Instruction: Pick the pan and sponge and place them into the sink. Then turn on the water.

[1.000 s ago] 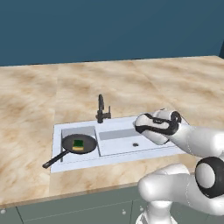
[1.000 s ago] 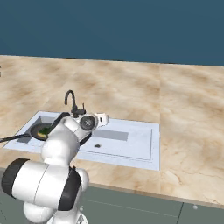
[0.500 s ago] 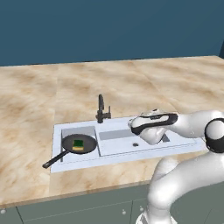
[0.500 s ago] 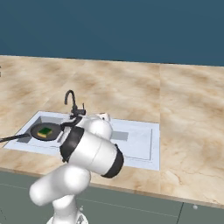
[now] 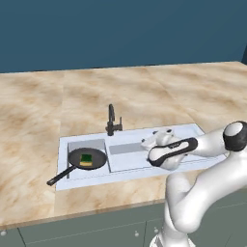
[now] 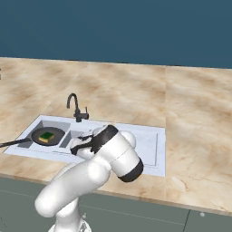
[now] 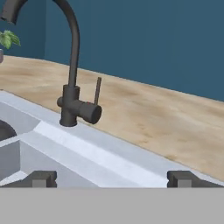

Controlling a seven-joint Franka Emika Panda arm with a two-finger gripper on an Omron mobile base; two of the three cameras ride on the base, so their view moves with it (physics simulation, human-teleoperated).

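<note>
The frying pan (image 5: 87, 158) was seen seated in the small square basin at the left end of the sink (image 5: 198, 130), its long thin handle (image 5: 61, 175) reaching out over the front rim toward the marble counter (image 5: 38, 116). The sponge (image 5: 86, 159), green on top with a yellow edge, lay inside the pan, near its middle. The divider between the two basins was found just right of the pan, and the slim black faucet (image 5: 112, 121) stood on the back rim behind that divider, with no stream visible beneath its spout. Further right, the gripper (image 5: 146, 144) was held low over the longer basin, pointed toward the faucet and apart from it, with nothing between its fingers.

In the right base view the same order was kept: the pan (image 6: 47, 135) with the sponge (image 6: 45, 135) in the left basin, the faucet (image 6: 77, 109) behind, and the gripper (image 6: 76, 148) in front of the arm's bulky wrist, over the sink (image 6: 149, 170).

In the hand view the faucet (image 7: 72, 83) was seen close ahead at the left, its thin lever (image 7: 98, 90) standing upright beside the body. The two fingertips (image 7: 39, 179) were set wide apart at the bottom edge, empty, with the pale sink rim (image 7: 100, 153) running between them and the counter (image 7: 166, 118) beyond.
</note>
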